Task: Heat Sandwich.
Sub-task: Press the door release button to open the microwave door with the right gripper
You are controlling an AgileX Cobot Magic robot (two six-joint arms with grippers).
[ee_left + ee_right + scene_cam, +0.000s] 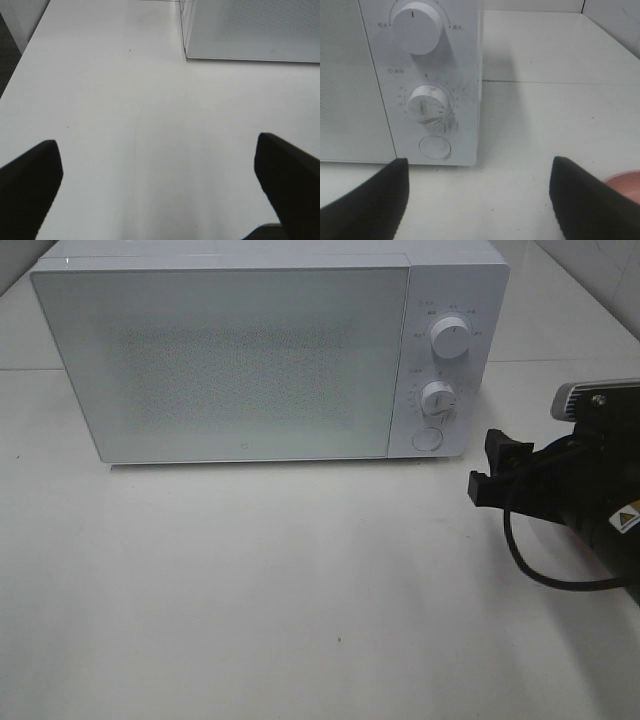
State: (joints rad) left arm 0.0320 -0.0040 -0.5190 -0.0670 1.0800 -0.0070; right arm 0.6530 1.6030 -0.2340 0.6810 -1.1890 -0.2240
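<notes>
Two spread, empty claws: left claw (160, 185) hovers over the table (100, 75); right claw (488, 470) faces the microwave's (220, 360) round button (435, 147), likely to open it.

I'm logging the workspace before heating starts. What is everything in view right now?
table: one, white, under everything
microwave: one, white, door shut, at the back of the table
upper knob: one, white, on the microwave's right panel
lower knob: one, white, beneath the upper knob
round button: one, white, below the lower knob
plate: one, pink, only an edge shows, in the right wrist view
sandwich: none visible
cable: one, black, looping by the right arm
left gripper: one, black, open, empty, above the table
right gripper: one, black, open, empty, facing the control panel, apart from it
</notes>
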